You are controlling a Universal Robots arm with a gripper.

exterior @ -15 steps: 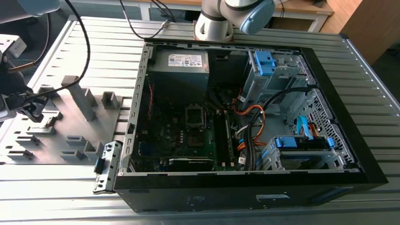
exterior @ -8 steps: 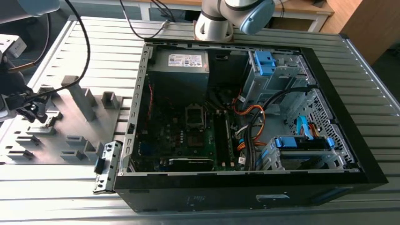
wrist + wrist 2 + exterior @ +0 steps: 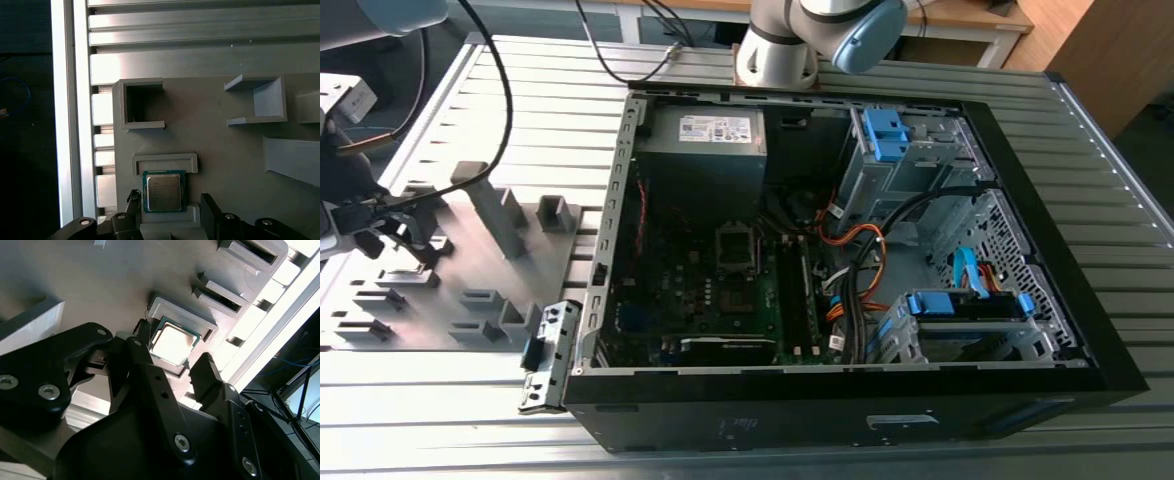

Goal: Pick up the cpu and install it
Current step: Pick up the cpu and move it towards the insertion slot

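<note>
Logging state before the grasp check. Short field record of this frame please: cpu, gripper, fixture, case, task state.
cpu: lies flat in its pocket on the grey fixture plate, metal top up
gripper: open, one finger on either side of the cpu
fixture plate: at the exterior view's left of the pc case
pc case: side open, motherboard exposed
task state: cpu not yet picked up

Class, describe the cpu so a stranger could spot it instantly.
Find the grey holder board beside the open computer case, on the exterior view's left. In its shallow framed pocket lies the cpu, the only shiny, flat square there.
</note>
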